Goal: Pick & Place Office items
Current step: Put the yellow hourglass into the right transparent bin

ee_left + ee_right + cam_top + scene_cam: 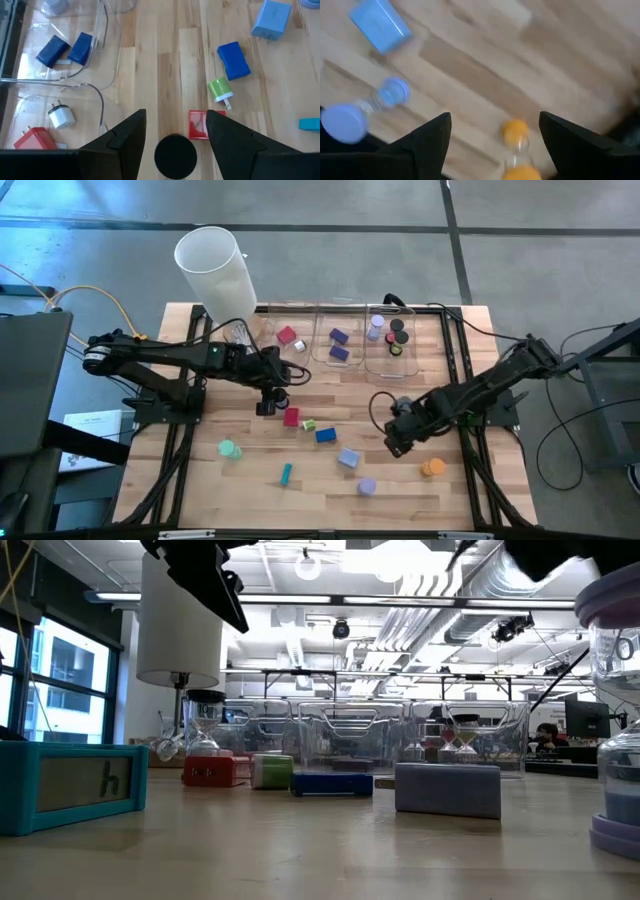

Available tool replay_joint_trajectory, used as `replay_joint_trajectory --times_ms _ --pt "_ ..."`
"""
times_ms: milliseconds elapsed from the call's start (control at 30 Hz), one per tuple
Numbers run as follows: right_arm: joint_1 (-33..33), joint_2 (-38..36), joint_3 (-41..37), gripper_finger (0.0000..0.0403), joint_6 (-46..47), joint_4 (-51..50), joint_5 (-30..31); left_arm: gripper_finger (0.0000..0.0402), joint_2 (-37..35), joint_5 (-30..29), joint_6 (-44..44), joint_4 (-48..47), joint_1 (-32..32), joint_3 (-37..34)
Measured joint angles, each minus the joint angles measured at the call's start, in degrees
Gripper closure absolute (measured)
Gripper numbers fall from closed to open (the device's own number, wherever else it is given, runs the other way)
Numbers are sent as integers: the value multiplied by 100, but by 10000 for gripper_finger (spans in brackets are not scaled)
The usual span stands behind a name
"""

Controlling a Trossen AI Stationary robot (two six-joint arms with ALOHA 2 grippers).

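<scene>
My left gripper (pixel 268 402) hangs over the table's middle, part open and empty above a black roll (pixel 175 156); a red block (pixel 198 124) lies just below it on the wood. My right gripper (pixel 395 442) stands open and pointing down at the right, with nothing between its fingers. Far below it on the table lie an orange roll (pixel 516 135), a lavender roll (pixel 355 117) and a light blue block (pixel 380 25). A green roll (pixel 229 449), a teal stick (pixel 287 473) and a blue block (pixel 325 436) lie loose on the table. My left gripper has nothing between its two fingers; the black roll stands on the table below. The roll's round end (pixel 175 150) faces the wrist camera, and the fingers are well above it, not touching it. The fingers slant down toward the table.
Three clear bins (pixel 338 330) stand along the far edge, holding a red block (pixel 287 335), purple blocks (pixel 338 345) and several rolls (pixel 395 335). A tall white cylinder (pixel 213 265) stands at the far left. Bare wood lies near the front edge.
</scene>
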Motion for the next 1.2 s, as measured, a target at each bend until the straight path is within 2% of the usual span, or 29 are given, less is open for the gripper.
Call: replay_joint_trajectory --times_ms 233,500,967,1200 --pt "575 -200 0 112 1015 -402 188 204 0 2 42 163 0 -106" --pt "1374 -196 0 112 2412 -374 -276 204 0 15 35 178 0 -106" --pt "2313 -190 0 112 3791 -420 420 204 0 107 95 407 2 -106" --pt "2623 -36 -2 112 4162 -402 419 204 0 236 87 409 2 -106"
